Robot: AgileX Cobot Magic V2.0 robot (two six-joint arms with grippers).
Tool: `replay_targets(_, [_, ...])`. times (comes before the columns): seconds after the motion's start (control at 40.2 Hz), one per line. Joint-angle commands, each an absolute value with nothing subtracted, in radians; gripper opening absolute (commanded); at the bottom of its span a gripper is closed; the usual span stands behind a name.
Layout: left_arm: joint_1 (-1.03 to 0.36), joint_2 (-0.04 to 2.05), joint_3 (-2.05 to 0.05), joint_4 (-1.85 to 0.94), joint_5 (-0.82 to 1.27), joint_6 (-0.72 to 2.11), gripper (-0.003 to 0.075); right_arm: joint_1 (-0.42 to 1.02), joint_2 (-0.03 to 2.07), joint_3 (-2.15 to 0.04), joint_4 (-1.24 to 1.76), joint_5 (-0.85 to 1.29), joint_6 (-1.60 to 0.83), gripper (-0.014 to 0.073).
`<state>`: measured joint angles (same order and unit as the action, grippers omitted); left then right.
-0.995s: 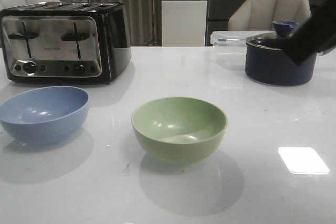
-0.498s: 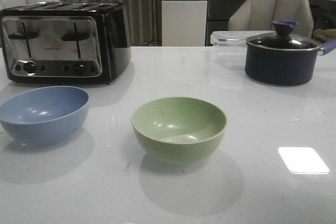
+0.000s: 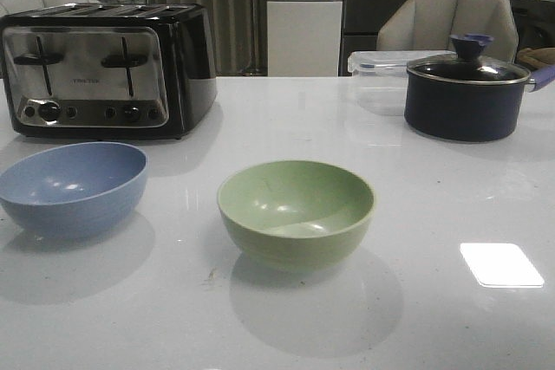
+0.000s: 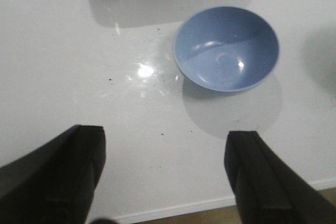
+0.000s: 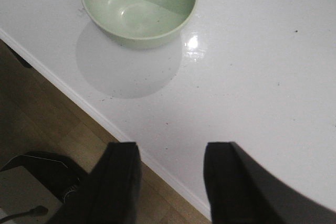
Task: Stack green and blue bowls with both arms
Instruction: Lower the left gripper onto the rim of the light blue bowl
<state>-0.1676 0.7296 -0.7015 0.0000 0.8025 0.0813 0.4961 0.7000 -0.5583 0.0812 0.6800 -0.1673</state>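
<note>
Blue bowl lies well ahead of the spread left claw; green bowl ahead of the parted right claw.

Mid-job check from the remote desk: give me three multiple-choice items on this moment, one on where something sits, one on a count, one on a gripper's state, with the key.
1. Where does the matte dusty blue round bowl sit?
A. In front of the black and chrome toaster
B. Inside the dark blue lidded pot
C. Nested in the pale sage green round bowl

2. How many bowls stand on the white table?
A. One
B. Two
C. Three

3. How is the left gripper?
A. Shut on the blue bowl
B. Shut on nothing
C. Open, holding nothing

Key: 1 A, the front view shows it just before the toaster. 2 B, one blue, one green, apart. 3 C, the left wrist view shows its fingers spread wide over bare table.
</note>
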Motion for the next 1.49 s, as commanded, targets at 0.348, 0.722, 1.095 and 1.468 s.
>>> replay_targets(0.348, [-0.233,1.136,-0.912,0.024,0.791,-0.024,0.0531,0.490,0.696,-0.584,0.073,0.619,-0.165,0.0411])
replay_targets(0.722, [-0.233,1.468,-1.121,0.037,0.782,-0.025,0.0531,0.490,0.696,-0.584,0.073,0.619,-0.165,0.0411])
replay_targets(1.095, [-0.233,1.723,-1.282,0.038,0.763,-0.025,0.0531,0.490,0.696,-0.584,0.073,0.619,-0.165,0.0411])
replay_targets(1.468, [-0.233,1.834,-1.310,0.074,0.749,-0.025,0.0531,0.490,0.696,-0.584,0.073,0.619,-0.165,0.0411])
